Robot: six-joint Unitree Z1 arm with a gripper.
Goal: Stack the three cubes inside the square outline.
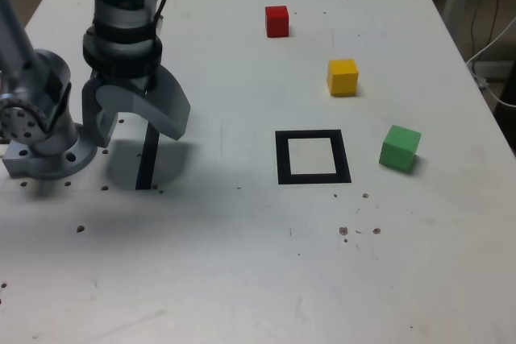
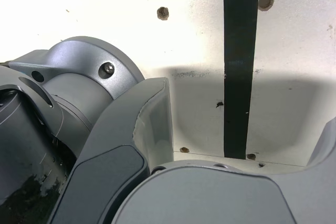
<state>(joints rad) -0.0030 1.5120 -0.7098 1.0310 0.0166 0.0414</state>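
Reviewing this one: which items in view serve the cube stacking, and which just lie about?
For the job:
- red cube
- yellow cube
- green cube
- black square outline
- gripper

Just there:
- straight black tape strip
- white cable

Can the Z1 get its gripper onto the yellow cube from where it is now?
Probably yes: the gripper is open with nothing between its jaws, and no other block touches the yellow cube. It does need to travel toward the exterior view's right first.
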